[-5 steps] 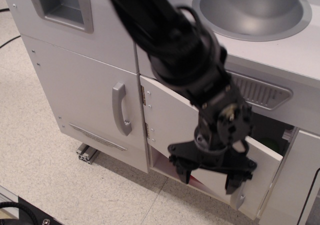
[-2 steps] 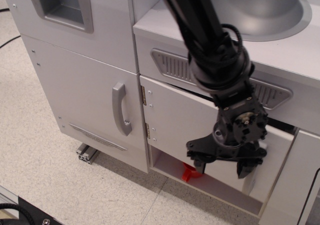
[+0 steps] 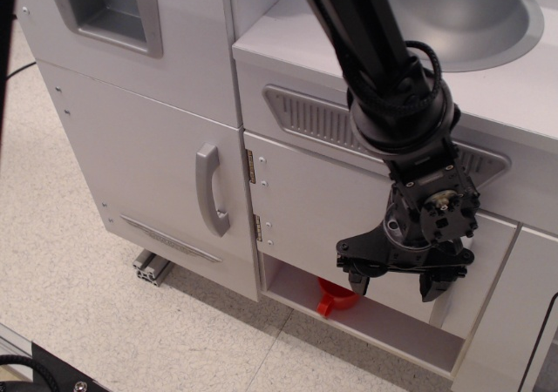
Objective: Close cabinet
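The cabinet door [image 3: 314,205] is a flat white panel under the sink counter, hinged on its left edge, and it stands almost flush with the cabinet front. Its handle is hidden behind my arm. My black gripper [image 3: 397,283] is open and empty, its two fingers spread, and it sits against the lower right part of the door. Below the door an open shelf slot [image 3: 384,327] holds a red object [image 3: 331,298].
A taller white door with a silver handle [image 3: 209,189] stands to the left. A grey-framed recessed panel [image 3: 113,9] is at the top left. A grey sink bowl [image 3: 471,9] sits in the counter above. Speckled floor [image 3: 78,296] lies in front.
The cabinet door has swung from clearly ajar to nearly flush with the front. My gripper has moved right and inward with the door, staying open.
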Motion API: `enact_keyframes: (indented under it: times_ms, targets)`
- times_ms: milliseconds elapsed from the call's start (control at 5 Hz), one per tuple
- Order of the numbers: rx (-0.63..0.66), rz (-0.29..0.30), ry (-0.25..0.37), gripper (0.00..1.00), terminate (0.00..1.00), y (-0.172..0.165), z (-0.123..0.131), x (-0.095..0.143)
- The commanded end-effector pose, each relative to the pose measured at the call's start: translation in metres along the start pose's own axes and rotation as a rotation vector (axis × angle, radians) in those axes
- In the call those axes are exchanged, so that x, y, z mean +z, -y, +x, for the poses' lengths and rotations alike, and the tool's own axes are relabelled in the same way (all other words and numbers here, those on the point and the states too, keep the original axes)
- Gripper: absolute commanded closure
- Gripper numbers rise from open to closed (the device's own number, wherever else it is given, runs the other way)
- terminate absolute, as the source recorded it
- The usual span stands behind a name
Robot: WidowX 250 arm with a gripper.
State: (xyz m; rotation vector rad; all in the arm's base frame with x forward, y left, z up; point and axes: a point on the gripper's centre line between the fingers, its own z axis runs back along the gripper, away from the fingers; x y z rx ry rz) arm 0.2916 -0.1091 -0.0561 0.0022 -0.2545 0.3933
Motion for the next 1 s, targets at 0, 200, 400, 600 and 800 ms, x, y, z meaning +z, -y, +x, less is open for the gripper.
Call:
enact_keyframes:
  times_ms: [0, 200, 400, 600, 800]
  targets:
    - [-0.036, -0.073, 0.019, 0.0, 0.0, 0.002, 0.003, 0.034]
    - [-0.083, -0.071, 0.003, 0.0, 0.0, -0.011, -0.008, 0.043]
    - [-0.123, -0.064, -0.003, 0.0, 0.0, -0.017, -0.014, 0.047]
    - [-0.123, -0.064, -0.003, 0.0, 0.0, -0.017, -0.014, 0.047]
    - [-0.123, -0.064, -0.003, 0.0, 1.0, -0.017, -0.014, 0.047]
